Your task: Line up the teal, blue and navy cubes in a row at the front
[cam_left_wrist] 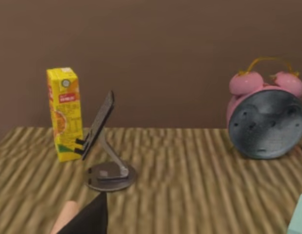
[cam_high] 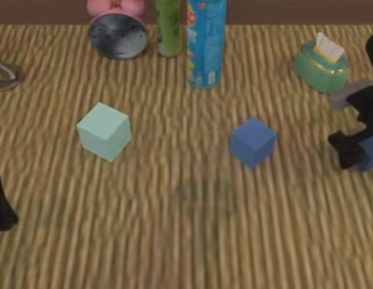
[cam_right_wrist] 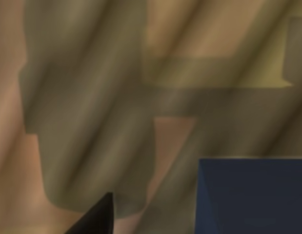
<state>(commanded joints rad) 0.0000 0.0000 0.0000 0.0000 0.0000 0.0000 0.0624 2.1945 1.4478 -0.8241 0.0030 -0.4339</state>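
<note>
The pale teal cube (cam_high: 103, 130) sits left of centre, and its corner (cam_left_wrist: 299, 218) also shows in the left wrist view. Right of centre is the medium blue cube (cam_high: 252, 141). The small navy cube (cam_high: 370, 154) lies at the table's right edge, partly hidden by my right gripper (cam_high: 354, 149), which hangs low right beside it. The right wrist view shows the navy cube (cam_right_wrist: 253, 195) close by, with one dark fingertip (cam_right_wrist: 99, 217) apart from it and nothing gripped. My left arm (cam_high: 0, 208) is parked at the left edge, its one visible fingertip (cam_left_wrist: 91, 218) holding nothing.
Along the back stand a pink alarm clock (cam_high: 118, 33), a green bottle (cam_high: 168, 27), a tall blue printed can (cam_high: 206, 45) and a green tissue holder (cam_high: 322, 66). A phone stand (cam_left_wrist: 104, 146) and a yellow juice carton (cam_left_wrist: 65, 114) are at the far left.
</note>
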